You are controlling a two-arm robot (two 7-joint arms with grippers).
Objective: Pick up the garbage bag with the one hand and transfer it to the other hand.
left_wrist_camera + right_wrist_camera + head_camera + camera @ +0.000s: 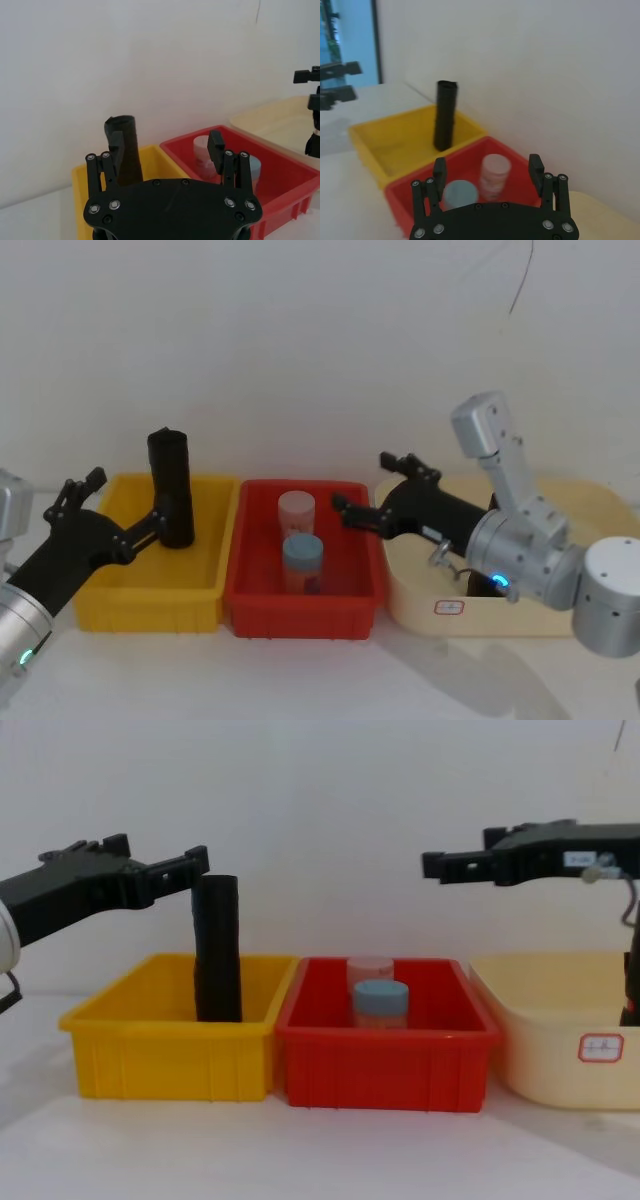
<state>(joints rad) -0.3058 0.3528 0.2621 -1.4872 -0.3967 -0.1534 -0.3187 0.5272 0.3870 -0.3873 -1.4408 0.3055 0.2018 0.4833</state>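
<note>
The garbage bag [171,490] is a tall black roll standing upright in the yellow bin [120,600], at its back right; it also shows in the chest view [217,950]. My left gripper [127,498], the green-ringed hand, hangs open over the yellow bin at the height of the roll's top [165,851]. In the left wrist view the garbage bag [127,150] stands just beyond one finger [116,145], not between the two. My right gripper [362,482], the blue-ringed hand, is open and empty above the gap between the red and cream bins [458,852].
A red bin [300,615] in the middle holds a pink jar [296,510] and a blue-lidded jar [302,555]. A cream tub [500,620] with a small label stands at the right. A white wall rises close behind the bins.
</note>
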